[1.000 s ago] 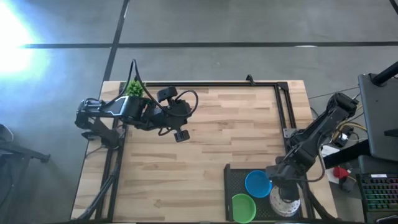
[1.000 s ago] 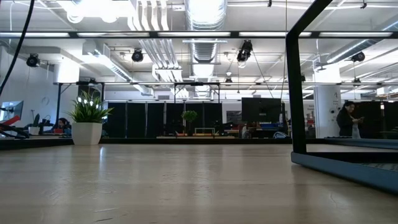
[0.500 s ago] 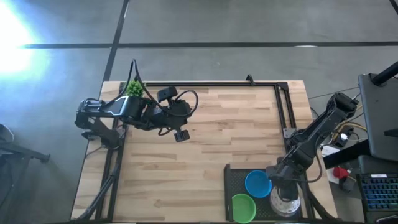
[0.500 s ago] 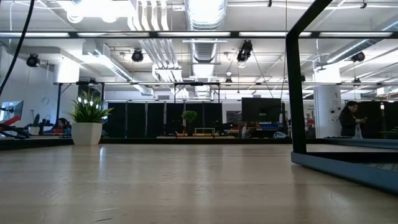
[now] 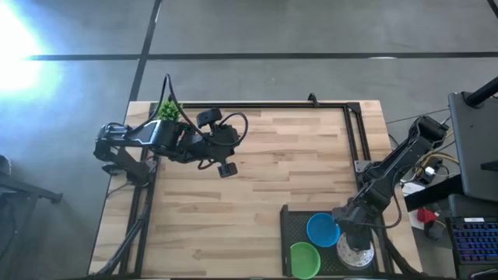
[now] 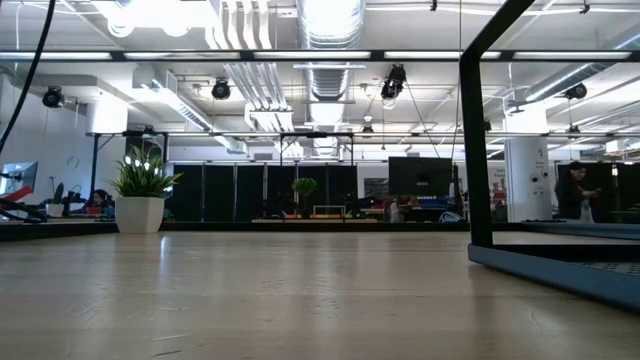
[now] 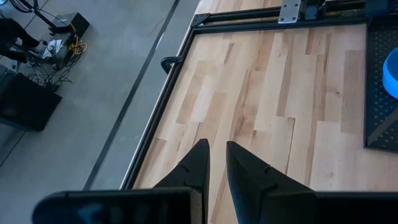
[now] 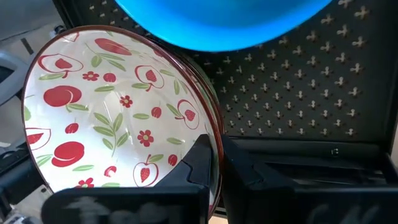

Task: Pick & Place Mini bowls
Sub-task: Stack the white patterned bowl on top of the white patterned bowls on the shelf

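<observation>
Fingers of the right hand (image 8: 214, 163) pinch the rim of a white patterned bowl (image 8: 118, 118) painted with red fruit and green leaves, over the black perforated tray (image 5: 294, 222) at the table's (image 5: 257, 179) near right corner. We see a blue bowl (image 5: 322, 229) and a green bowl (image 5: 304, 259) beside it in the tray. The left hand (image 7: 216, 163) hovers over bare wood near the potted plant (image 5: 169, 108), fingers slightly apart, holding nothing.

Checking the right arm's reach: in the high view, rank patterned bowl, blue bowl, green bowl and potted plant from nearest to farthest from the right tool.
1. Patterned bowl, gripped at its rim by the right tool.
2. Blue bowl, beside it on the tray.
3. Green bowl, tray's near-left part.
4. Potted plant, far left corner.
</observation>
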{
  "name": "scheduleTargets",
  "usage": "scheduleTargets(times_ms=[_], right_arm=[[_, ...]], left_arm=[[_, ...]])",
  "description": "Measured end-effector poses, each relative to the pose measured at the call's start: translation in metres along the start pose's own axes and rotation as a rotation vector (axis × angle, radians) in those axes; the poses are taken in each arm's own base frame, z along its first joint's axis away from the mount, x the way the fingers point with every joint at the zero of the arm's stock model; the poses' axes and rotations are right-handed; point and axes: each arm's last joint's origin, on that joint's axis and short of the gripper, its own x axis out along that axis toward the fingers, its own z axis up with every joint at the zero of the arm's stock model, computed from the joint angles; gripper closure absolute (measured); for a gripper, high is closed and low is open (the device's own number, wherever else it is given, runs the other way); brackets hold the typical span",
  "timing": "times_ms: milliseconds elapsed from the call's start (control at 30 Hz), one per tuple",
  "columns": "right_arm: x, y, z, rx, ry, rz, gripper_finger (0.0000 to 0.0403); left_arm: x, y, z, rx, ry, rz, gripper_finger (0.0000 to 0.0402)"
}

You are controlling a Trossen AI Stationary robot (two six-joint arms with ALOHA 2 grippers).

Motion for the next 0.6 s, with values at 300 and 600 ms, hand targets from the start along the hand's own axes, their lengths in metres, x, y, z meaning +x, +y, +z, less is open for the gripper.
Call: scheduleTargets(times_ms=[300,600], right_arm=[[0.0,0.0004,0.0,-0.006,0.004,0.006,0.0384],[-0.0004,0.0012,0.0002,-0.009,0.002,0.012,0.0306]], left_arm=[[-0.0001,-0.0002,0.0,0.0,0.0,-0.001,0.0353],[-0.0001,-0.0002,0.0,0.0,0.0,-0.001,0.0353]])
